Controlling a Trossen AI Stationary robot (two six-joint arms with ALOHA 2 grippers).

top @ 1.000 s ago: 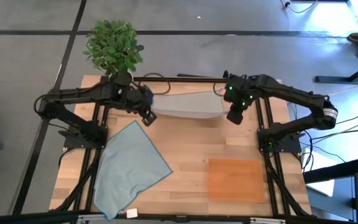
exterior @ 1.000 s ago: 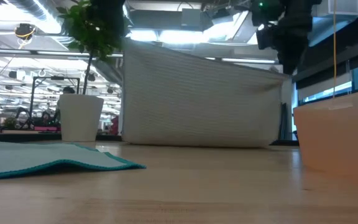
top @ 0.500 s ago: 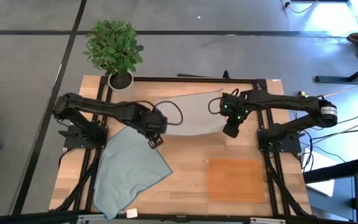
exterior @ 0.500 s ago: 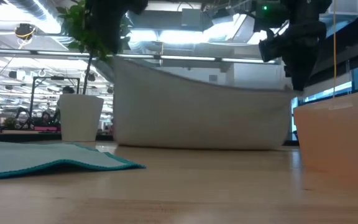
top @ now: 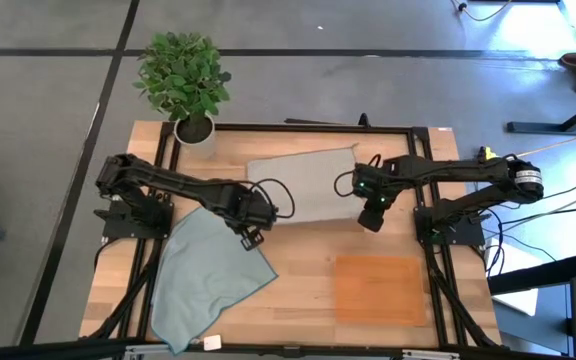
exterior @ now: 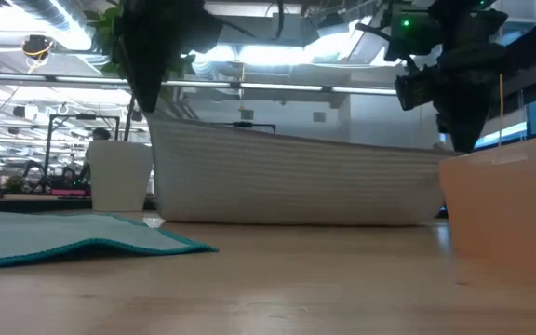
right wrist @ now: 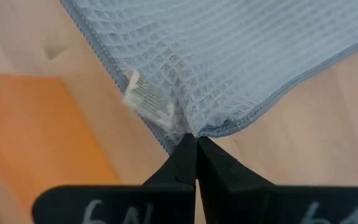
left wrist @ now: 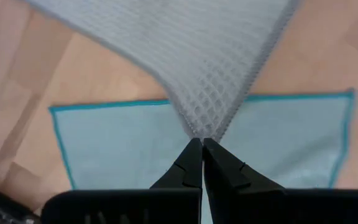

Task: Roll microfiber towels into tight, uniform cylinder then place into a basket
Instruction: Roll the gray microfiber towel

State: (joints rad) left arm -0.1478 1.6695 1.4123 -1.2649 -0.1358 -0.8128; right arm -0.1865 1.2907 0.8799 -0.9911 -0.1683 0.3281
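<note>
A light grey waffle-weave microfiber towel [top: 303, 185] is held up by its two near corners, with its far part lying on the table. My left gripper [top: 250, 236] is shut on the left corner and my right gripper [top: 369, 220] on the right corner. In the low view the towel [exterior: 296, 181] stands as a sloping sheet, higher at the left. A pale blue towel with a teal hem [top: 208, 275] lies flat at the near left, partly under my left gripper. The orange-brown basket [top: 378, 288] lies at the near right. My left gripper pinches the grey towel's corner [left wrist: 201, 128] between its two fingertips, pointing down from above. The cloth fans away from the fingers and its far part rests on the table. My right gripper pinches the other near corner [right wrist: 195, 129], beside a small white label [right wrist: 145, 96], from above. The hem between the two grippers is raised and nearly straight [exterior: 296, 140].
A potted plant [top: 183, 75] in a white pot [exterior: 119, 175] stands at the far left corner. The basket's wall [exterior: 505, 200] rises close on the low view's right. Bare wood [top: 303, 260] lies between the blue towel and the basket.
Both grippers have sunk and come toward the table's near edge, still shut on the grey towel's corners. The left one is now over the blue towel. The towel, first hanging as a tall sheet, now stands lower, with more of it spread on the table.
</note>
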